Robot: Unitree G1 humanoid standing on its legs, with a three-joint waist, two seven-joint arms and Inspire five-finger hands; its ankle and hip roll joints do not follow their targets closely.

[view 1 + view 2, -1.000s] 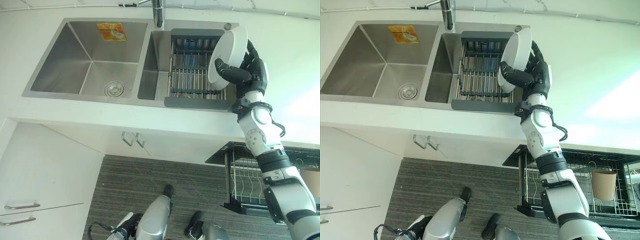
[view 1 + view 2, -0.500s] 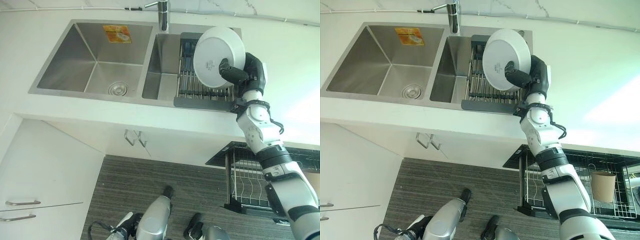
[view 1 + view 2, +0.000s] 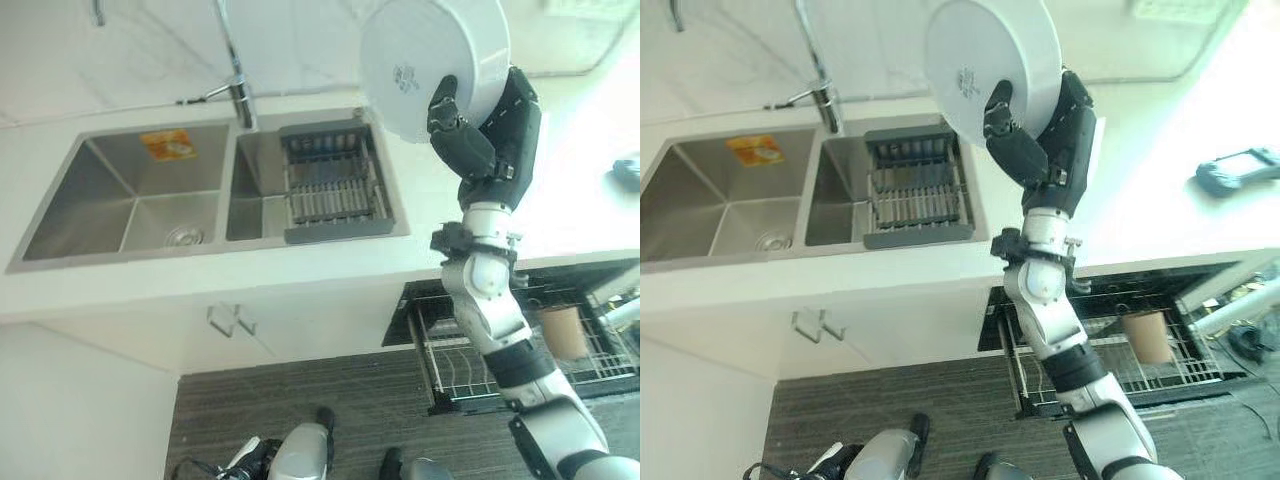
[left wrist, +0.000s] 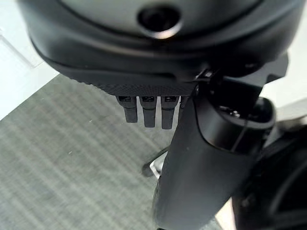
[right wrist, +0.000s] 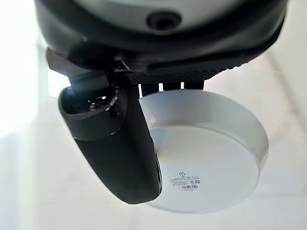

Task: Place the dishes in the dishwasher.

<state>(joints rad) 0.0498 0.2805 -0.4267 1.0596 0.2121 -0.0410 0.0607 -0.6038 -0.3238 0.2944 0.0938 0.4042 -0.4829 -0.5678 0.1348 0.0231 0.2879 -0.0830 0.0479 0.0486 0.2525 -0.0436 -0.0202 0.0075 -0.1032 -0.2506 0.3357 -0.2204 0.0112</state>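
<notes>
Right hand [image 3: 490,140] fingers clamp white bowl [image 3: 425,60], small unreadable label on its underside.

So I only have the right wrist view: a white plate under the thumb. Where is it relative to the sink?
Observer: The right hand holds the plate raised above the counter, right of the drying rack that sits in the sink.
Operator: Is the dishwasher open?
Observer: Yes, a wire rack is pulled out below the counter, under the right arm.
Operator: Anything in it?
Observer: A brown cup stands in it.
Operator: And the left hand?
Observer: The left hand hangs over the grey floor, holding nothing.
</notes>
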